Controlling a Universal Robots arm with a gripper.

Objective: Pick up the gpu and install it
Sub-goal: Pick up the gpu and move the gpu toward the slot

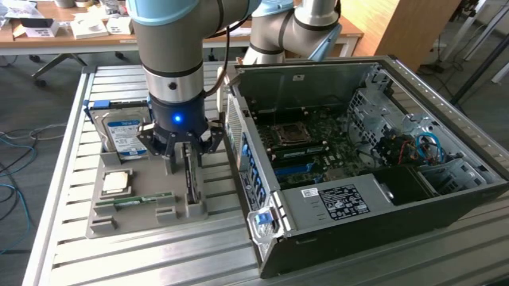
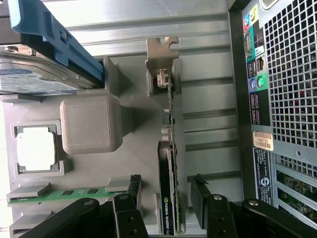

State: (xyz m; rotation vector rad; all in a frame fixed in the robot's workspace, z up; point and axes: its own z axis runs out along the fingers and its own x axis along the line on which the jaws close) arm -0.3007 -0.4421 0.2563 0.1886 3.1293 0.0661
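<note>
The arm (image 1: 170,53) stands vertical, wrist (image 1: 176,118) pointing straight down; its jaws hang spread apart.

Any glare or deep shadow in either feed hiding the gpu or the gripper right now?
Wrist view: glare washes out the processor, while the gpu is evenly lit. It stands on edge between the dark fingers of the open gripper. Exterior view: light is even across the table, the computer case is shaded inside, and a blue lamp glows on the wrist.
</note>
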